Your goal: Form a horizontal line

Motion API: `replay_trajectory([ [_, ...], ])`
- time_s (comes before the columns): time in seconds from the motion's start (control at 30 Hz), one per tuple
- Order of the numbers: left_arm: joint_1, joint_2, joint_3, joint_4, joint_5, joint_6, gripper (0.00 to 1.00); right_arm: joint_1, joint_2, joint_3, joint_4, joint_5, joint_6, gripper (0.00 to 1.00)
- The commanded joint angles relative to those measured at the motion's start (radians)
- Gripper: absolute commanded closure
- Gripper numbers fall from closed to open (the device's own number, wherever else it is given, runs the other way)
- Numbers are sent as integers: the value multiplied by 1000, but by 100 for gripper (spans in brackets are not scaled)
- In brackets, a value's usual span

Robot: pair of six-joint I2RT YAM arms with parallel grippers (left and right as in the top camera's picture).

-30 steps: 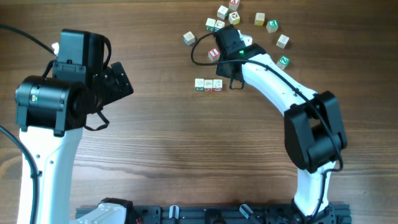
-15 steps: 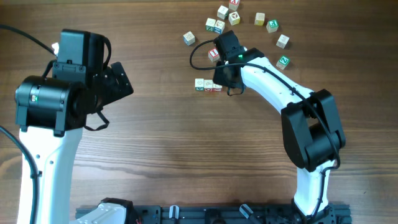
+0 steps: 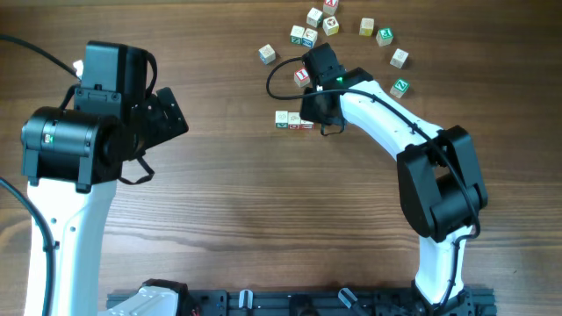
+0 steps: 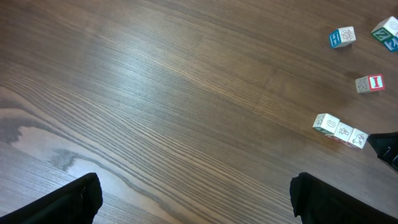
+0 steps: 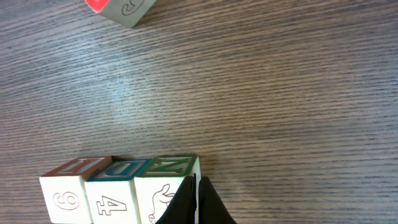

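The horizontal line (image 3: 293, 120) is a row of three whitish letter cubes joined side to side on the wooden table. It also shows in the left wrist view (image 4: 340, 130) and in the right wrist view (image 5: 118, 190), with red, blue and green back sides. My right gripper (image 3: 316, 120) is shut and empty. Its closed tips (image 5: 194, 205) touch the right end of the green Z cube. My left gripper (image 3: 171, 112) is open and empty, far to the left, above bare wood (image 4: 196, 196).
Several loose letter cubes lie scattered at the back behind the row, from one cube (image 3: 267, 54) to another (image 3: 400, 86). A red-marked cube (image 3: 301, 76) (image 4: 369, 83) (image 5: 121, 7) lies just behind the row, by the right arm's cable.
My right gripper has shifted slightly left, up to the right end of the row, then held still. The left arm has not moved.
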Motion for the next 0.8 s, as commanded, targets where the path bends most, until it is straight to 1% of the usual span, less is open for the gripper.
replay_trajectory([
  [0.0,6,0,3,2,-12,-10,0,4,23,-11,4,-17,-18,95],
  [0.1,6,0,3,2,-12,-10,0,4,23,-11,4,-13,-17,95],
  [0.27,6,0,3,2,-12,-10,0,3,23,-10,13,59,-17,96],
  [0.4,6,0,3,2,-12,-10,0,-7,21,-10,19,79,-16,96],
  [0.53,6,0,3,2,-12,-10,0,-9,24,-53,13,85,-8,95],
  [0.67,6,0,3,2,-12,-10,0,-9,25,-142,110,39,8,95],
  [0.77,6,0,3,2,-12,-10,0,-9,28,-176,167,36,10,95],
])
